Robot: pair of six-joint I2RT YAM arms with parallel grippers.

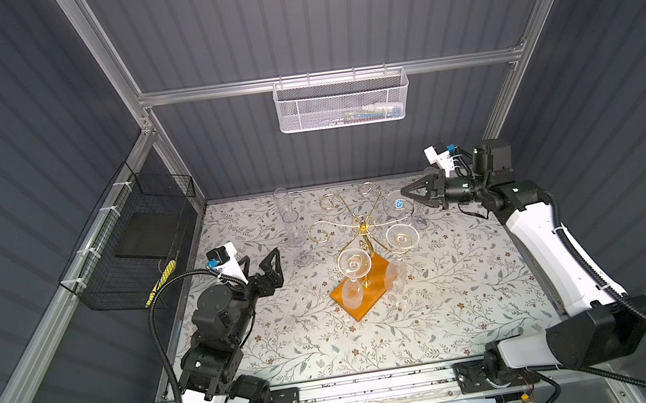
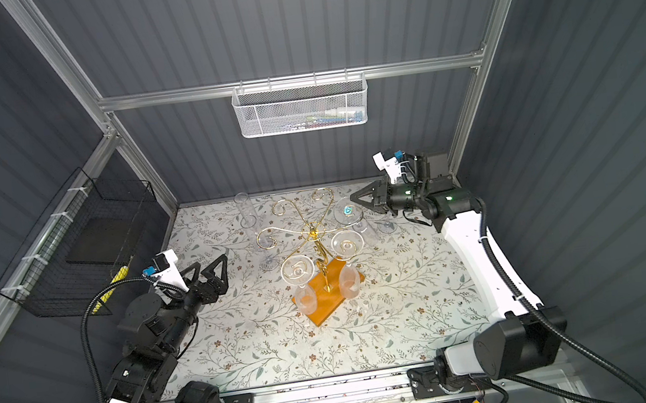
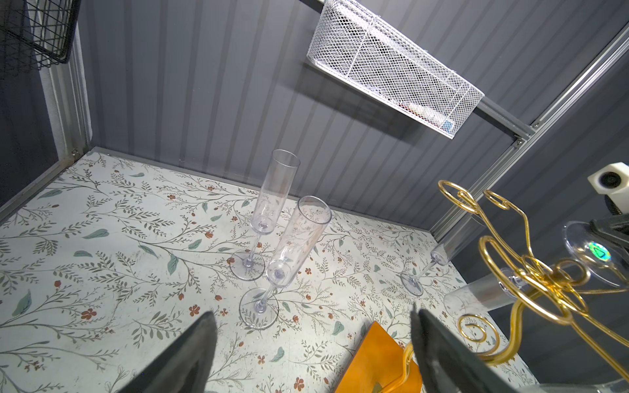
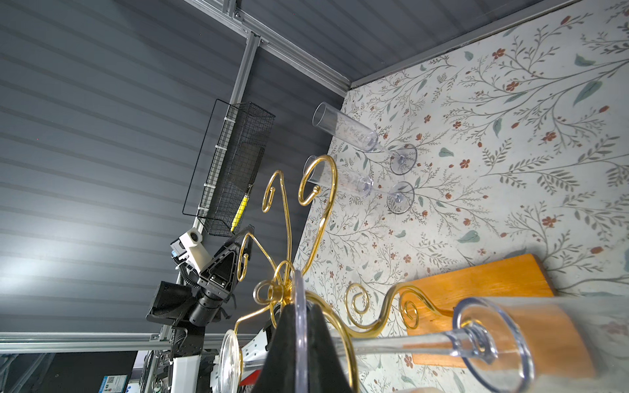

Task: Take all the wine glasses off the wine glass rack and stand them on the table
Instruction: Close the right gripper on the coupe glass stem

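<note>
The wine glass rack (image 1: 362, 222) is gold wire with curled arms on an orange-brown wooden base (image 1: 360, 296), mid-table in both top views. A clear wine glass hangs upside down from its back-right arm; its round foot (image 1: 398, 204) carries a shiny sticker. My right gripper (image 1: 405, 193) is shut on that foot's rim. In the right wrist view the black fingers (image 4: 318, 328) clamp the disc (image 4: 299, 289) edge-on, and the stem (image 4: 391, 343) runs off to the bowl. My left gripper (image 1: 263, 265) hangs open left of the rack, holding nothing; its fingers (image 3: 204, 326) frame bare table.
Two more glasses hang from the rack's near arms (image 1: 354, 265) (image 1: 402, 237). Two tall flutes (image 1: 283, 205) (image 1: 295, 233) stand on the table behind and left of the rack, and another flute's foot (image 1: 420, 222) stands right of it. A black wire basket (image 1: 130, 251) lines the left wall.
</note>
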